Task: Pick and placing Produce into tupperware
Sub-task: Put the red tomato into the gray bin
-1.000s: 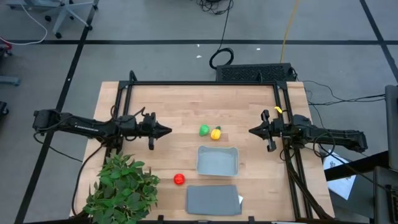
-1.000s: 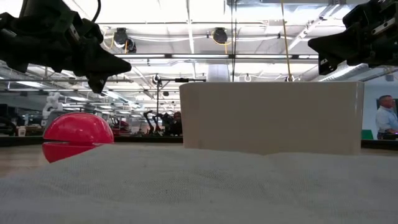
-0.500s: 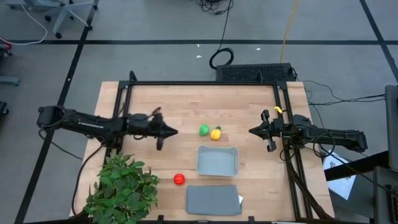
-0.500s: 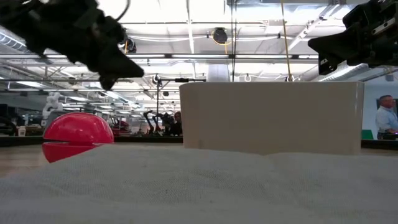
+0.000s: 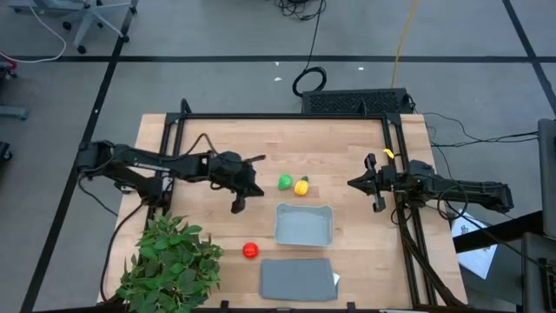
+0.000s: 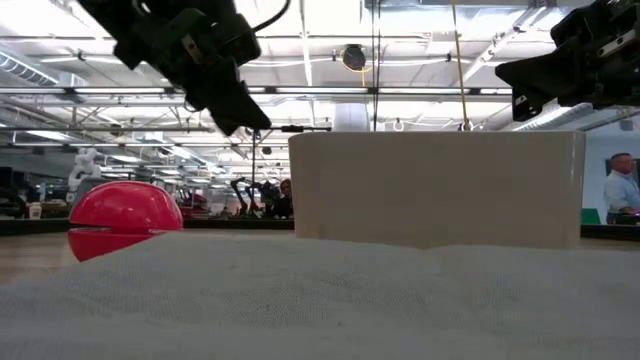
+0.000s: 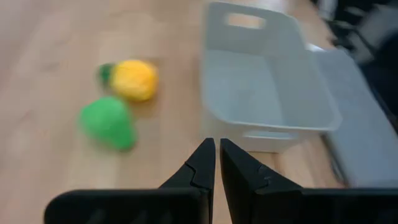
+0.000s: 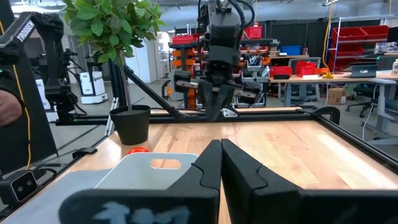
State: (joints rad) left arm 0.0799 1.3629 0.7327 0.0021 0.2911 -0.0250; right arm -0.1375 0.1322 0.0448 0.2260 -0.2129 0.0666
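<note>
I see my left pincer [image 5: 258, 191] closed and empty, just left of the green produce [image 5: 285, 183] and yellow produce [image 5: 301, 186]. The tupperware [image 5: 304, 224] sits nearer, the red produce [image 5: 250, 250] to its left. My right pincer [image 5: 351, 183] hangs closed, empty, far right.

Surfaces: wood, plastic, cloth.
Table [image 5: 261, 139] pale matt wood; tupperware [image 7: 267, 87] smooth plastic ahead of left gripper [image 7: 217, 163]; folded grey cloth rough.
</note>
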